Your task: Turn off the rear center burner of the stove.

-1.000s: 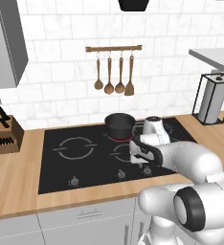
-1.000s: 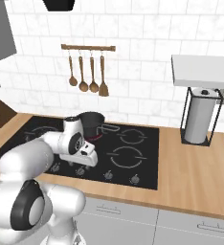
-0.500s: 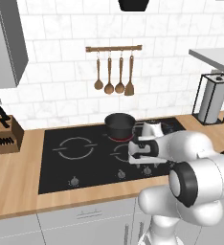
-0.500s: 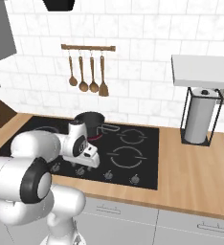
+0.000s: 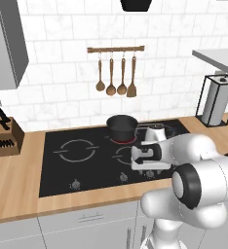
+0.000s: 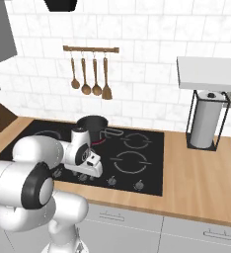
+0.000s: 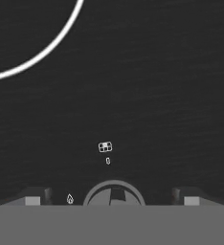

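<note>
The stove (image 5: 82, 168) is a black glass cooktop set into a wooden bench (image 5: 18, 192), with a row of small silver knobs along its front edge. The rear center burner (image 5: 127, 140) glows red under a dark saucepan (image 5: 122, 126) at the back of the glass, below a rail of hanging wooden utensils (image 5: 117, 73). The gripper (image 7: 112, 197) hangs low over the front of the cooktop, its jaws spread with one dark fingertip (image 7: 31, 197) on each side of a round silver knob (image 7: 114, 195); whether they touch it I cannot tell. Small white burner markings (image 7: 105, 147) sit on the glass just beyond that knob. A knife block (image 5: 4, 133) stands at the left, a paper towel holder (image 6: 205, 123) at the right.
</note>
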